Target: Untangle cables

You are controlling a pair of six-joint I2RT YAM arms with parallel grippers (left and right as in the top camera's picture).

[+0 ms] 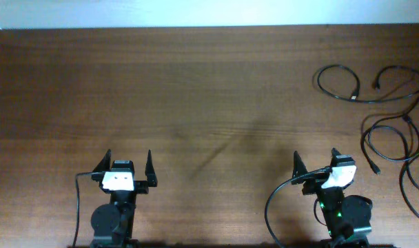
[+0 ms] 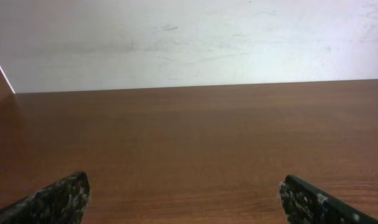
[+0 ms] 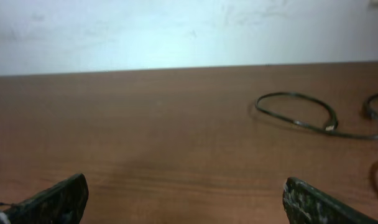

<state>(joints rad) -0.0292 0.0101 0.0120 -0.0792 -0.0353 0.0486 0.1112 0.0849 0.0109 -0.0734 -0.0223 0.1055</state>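
No legible txt, labels or nos. anywhere.

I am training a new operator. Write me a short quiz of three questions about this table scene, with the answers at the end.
1. True or false: the left gripper is holding a cable.
2. Multiple choice: seen from overhead, where on the table do the cables lie? A) far left B) centre C) right side
3. Short answer: which gripper is nearer to the cables, the left one or the right gripper?

Key: 1. False, its jaws are open and empty. 2. C. 3. The right gripper.
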